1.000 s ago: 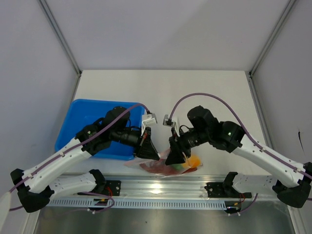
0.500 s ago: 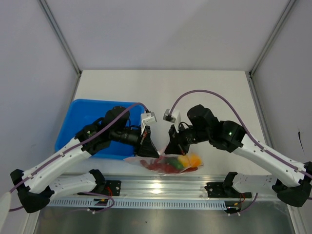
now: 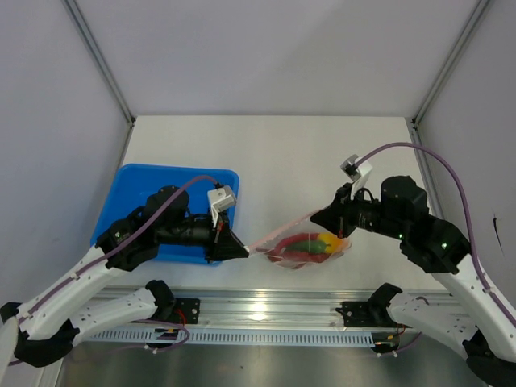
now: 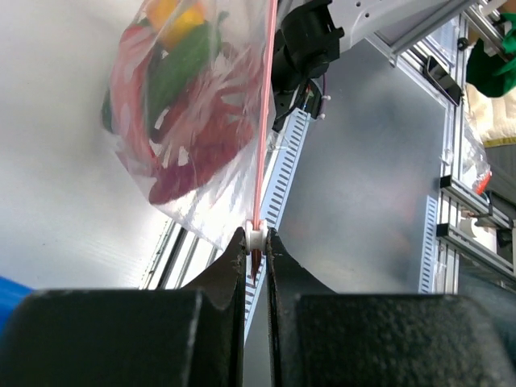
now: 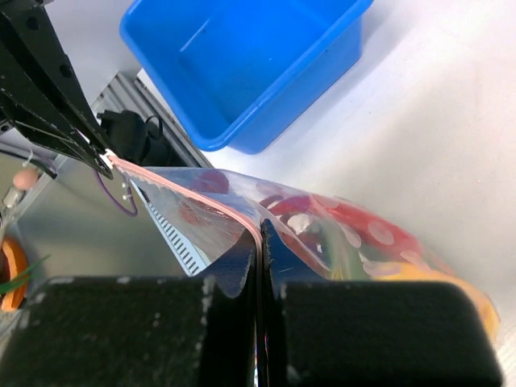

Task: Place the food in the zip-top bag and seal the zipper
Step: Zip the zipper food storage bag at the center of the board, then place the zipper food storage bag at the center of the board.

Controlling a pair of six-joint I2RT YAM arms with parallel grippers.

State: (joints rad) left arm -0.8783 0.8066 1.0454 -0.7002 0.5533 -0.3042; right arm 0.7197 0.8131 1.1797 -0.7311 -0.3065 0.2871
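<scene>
Top view: zip-top bag [image 3: 280,239] is stretched between left gripper [image 3: 243,251] and right gripper [image 3: 317,217] near the table's [image 3: 274,153] front edge, food [image 3: 310,243] inside, blue tray [image 3: 153,185] off to the left. Left wrist: jaws clenched on the zipper [image 4: 264,113] end, right at the white slider [image 4: 255,236], bag dangling beyond. Right wrist: jaws pinched tight on the pink strip further along, food bulging just past them.

Bright, even light, glare on the metal rail [image 3: 258,306], left gripper [image 4: 256,239] blurred up close
</scene>
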